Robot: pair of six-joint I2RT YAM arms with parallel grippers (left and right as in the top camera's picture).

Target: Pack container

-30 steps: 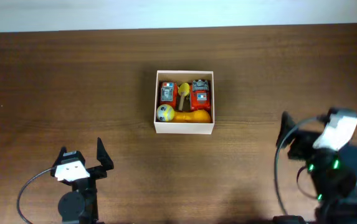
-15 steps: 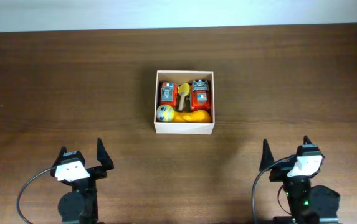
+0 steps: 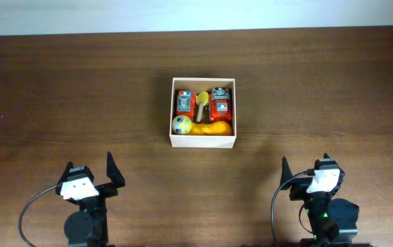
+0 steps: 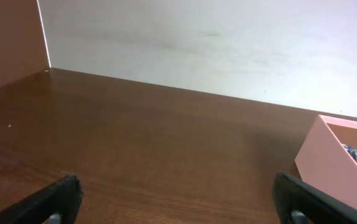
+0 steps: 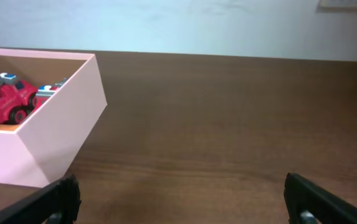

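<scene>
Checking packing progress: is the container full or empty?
Full: the container holds red toy cars, a yellow toy and a ball, covering nearly its whole floor.

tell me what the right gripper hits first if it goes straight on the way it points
Probably nothing: the right gripper faces bare table, with the container off to its left. Beyond lies only the wall.

Lab-like robot test station: dark wood-grain table [image 3: 59, 82] against a plain white wall [image 4: 197, 43].

Overhead looks straight down; both low wrist views face the far wall [image 4: 197, 43], sharing the container [image 5: 47, 137].
</scene>
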